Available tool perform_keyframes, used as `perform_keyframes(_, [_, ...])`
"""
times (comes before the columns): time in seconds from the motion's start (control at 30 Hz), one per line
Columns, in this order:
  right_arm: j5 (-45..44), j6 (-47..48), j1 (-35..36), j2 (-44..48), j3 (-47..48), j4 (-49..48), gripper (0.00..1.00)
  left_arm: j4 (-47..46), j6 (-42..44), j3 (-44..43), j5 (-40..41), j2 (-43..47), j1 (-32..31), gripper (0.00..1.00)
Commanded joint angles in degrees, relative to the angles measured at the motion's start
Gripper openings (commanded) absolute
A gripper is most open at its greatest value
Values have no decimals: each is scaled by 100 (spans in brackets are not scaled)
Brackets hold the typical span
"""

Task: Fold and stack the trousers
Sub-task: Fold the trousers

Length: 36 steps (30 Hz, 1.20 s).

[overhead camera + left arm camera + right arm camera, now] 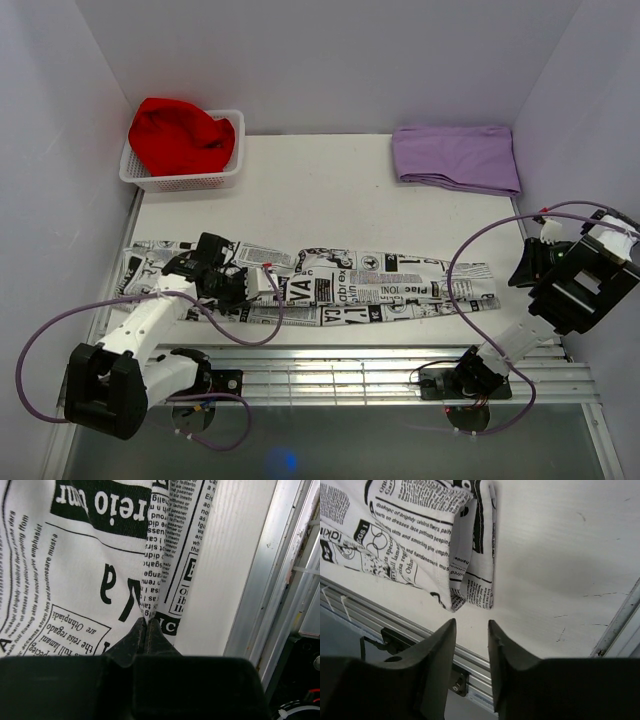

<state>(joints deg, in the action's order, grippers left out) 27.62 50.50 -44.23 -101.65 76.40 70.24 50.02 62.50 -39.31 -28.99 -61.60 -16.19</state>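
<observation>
The newspaper-print trousers (380,288) lie stretched left to right across the near part of the table. My left gripper (262,287) is shut on a fold of the trousers (75,555) near their middle; its fingertips (146,622) pinch the cloth's ridge. My right gripper (522,272) is open and empty, held above the table just right of the trousers' leg end (470,587); its jaws (470,625) stand apart with nothing between them.
A white basket (135,175) with red cloth (180,135) stands at the back left. A folded lilac cloth (456,158) lies at the back right. A metal rail (380,365) runs along the table's near edge, also in the left wrist view (270,580).
</observation>
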Motion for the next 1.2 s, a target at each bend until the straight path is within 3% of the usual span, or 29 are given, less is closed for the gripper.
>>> perform_keyframes(0.0, [59, -14, -130, -101, -213, -133, 41, -176, -71, 265, -89, -80, 28, 0])
perform_keyframes(0.1, [244, 91, -130, 127, -511, -89, 59, -422, -229, 292, -89, -220, 28, 2])
perform_keyframes(0.17, [297, 214, -121, 250, -722, -80, 62, -501, -334, 257, -168, -387, 28, 2])
perform_keyframes(0.4, [262, 276, -95, 435, -1451, -633, 60, -713, -581, 169, -361, -835, 28, 2])
perform_keyframes(0.77, [648, 338, -60, 910, -2155, -722, 58, -818, -792, 222, -397, -1416, 28, 1])
perform_keyframes(1.17, [921, -101, 28, 444, -1866, -1205, 57, -985, -809, 231, -194, -1644, 28, 0])
